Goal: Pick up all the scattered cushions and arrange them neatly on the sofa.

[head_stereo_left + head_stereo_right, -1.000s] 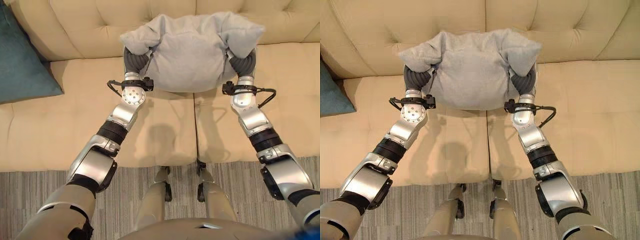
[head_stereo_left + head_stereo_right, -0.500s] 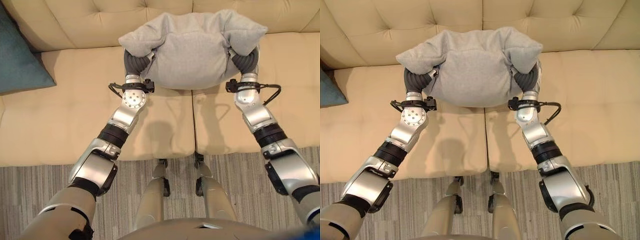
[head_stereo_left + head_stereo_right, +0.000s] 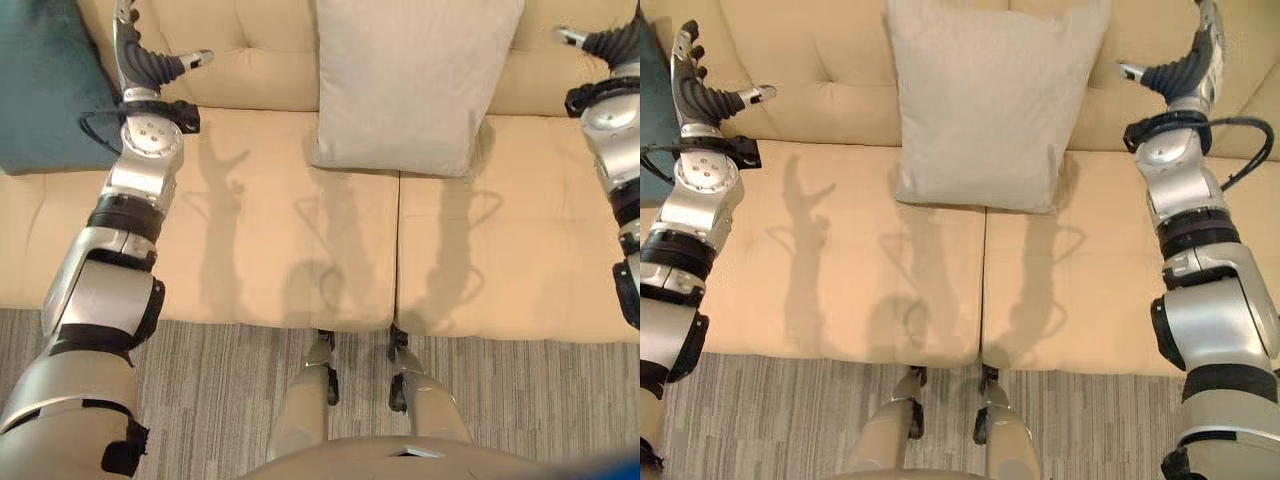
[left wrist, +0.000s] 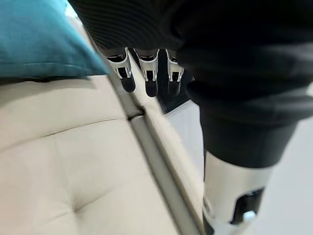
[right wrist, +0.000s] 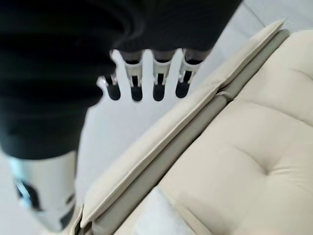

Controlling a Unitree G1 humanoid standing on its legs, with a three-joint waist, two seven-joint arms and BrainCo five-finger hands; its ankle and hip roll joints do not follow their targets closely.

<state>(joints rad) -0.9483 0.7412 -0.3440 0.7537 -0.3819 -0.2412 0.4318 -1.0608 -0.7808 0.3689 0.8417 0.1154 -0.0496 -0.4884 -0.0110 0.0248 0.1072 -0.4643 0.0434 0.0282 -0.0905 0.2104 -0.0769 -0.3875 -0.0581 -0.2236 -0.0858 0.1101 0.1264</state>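
Note:
A light grey cushion stands upright against the backrest of the cream sofa, its lower edge resting on the seat over the seam between two seat pads. A teal cushion leans at the sofa's left end. My left hand is raised in front of the backrest, well left of the grey cushion, fingers straight, thumb spread, holding nothing. My right hand is raised on the cushion's right side, likewise open and empty. In the wrist views the fingers of the left and the fingers of the right hang straight.
A grey striped carpet lies in front of the sofa. The top edge of the sofa's tufted backrest shows with a pale wall behind it. The seat pads on both sides of the grey cushion are bare.
Both hands have let go of the grey cushion and swung outward and up, fingers opening. The cushion now stands flat against the backrest instead of being bunched between the hands.

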